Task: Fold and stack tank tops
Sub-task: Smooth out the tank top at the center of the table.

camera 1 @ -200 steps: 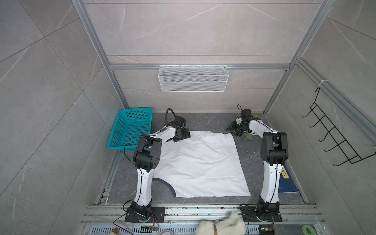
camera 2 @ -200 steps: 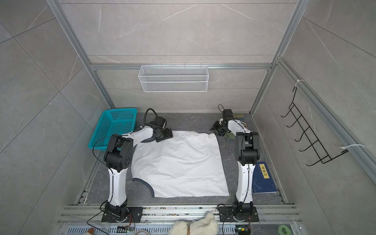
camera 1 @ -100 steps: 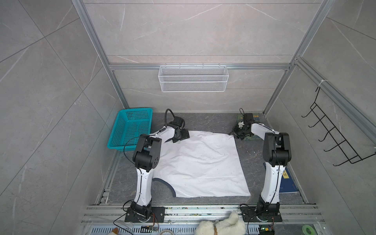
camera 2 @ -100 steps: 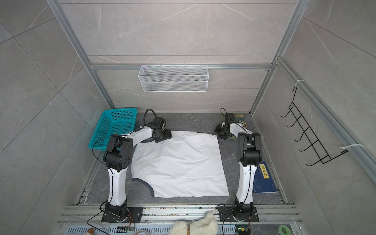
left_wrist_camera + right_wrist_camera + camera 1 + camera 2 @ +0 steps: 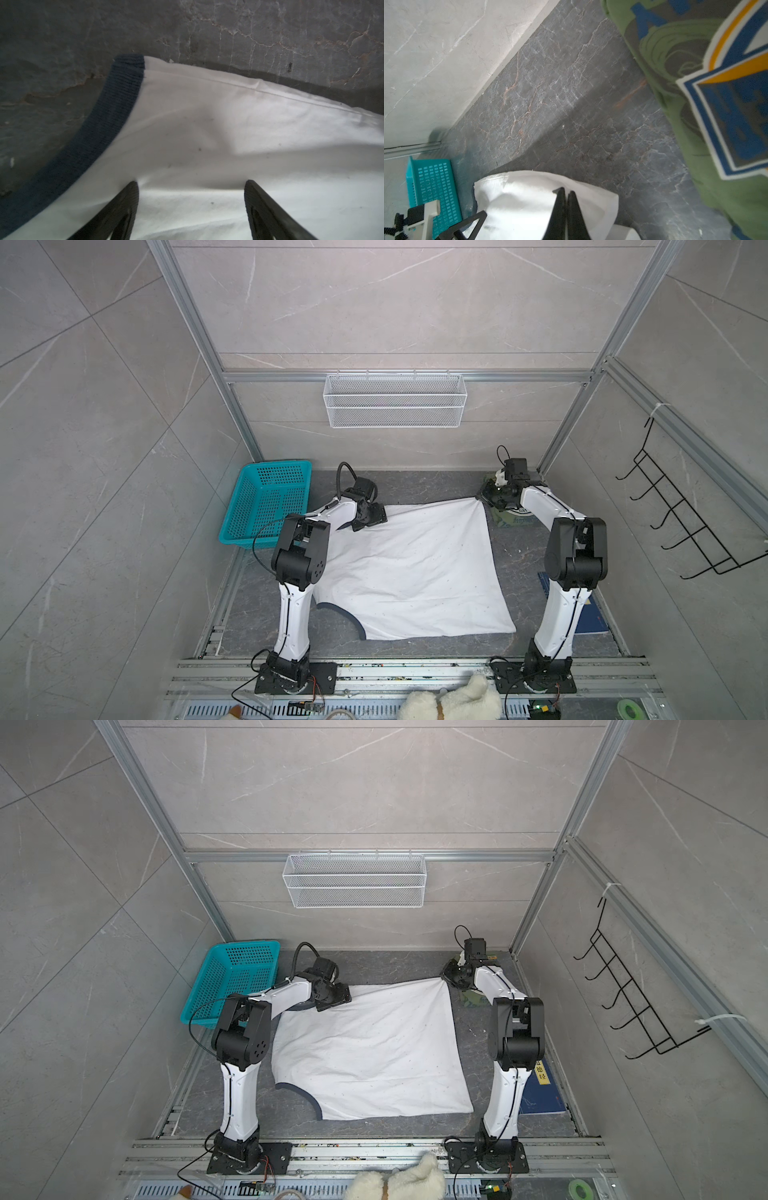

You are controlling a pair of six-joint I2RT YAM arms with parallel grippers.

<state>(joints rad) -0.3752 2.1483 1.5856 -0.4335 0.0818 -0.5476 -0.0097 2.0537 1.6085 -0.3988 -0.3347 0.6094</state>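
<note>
The white tank top (image 5: 407, 568) (image 5: 370, 1048) lies spread on the dark floor, its navy trim (image 5: 116, 99) curving along the left side. My left gripper (image 5: 370, 516) (image 5: 191, 184) is open at the top's far left corner, its fingertips (image 5: 131, 187) resting on the white cloth. My right gripper (image 5: 484, 495) (image 5: 564, 191) is shut on the far right corner of the white tank top (image 5: 519, 197), and the cloth there is drawn to a point. The olive green tank top (image 5: 513, 518) (image 5: 695, 83) with its navy-orange badge lies beside that corner, partly under the right arm.
A teal basket (image 5: 268, 502) stands at the far left. A white wire basket (image 5: 395, 400) hangs on the back wall and a black hook rack (image 5: 681, 522) on the right wall. A dark blue board (image 5: 590, 614) lies behind the right arm. A plush toy (image 5: 453, 701) sits at the front rail.
My right gripper has shut on the white top's far right corner and pulled it. The left arm has not moved.
</note>
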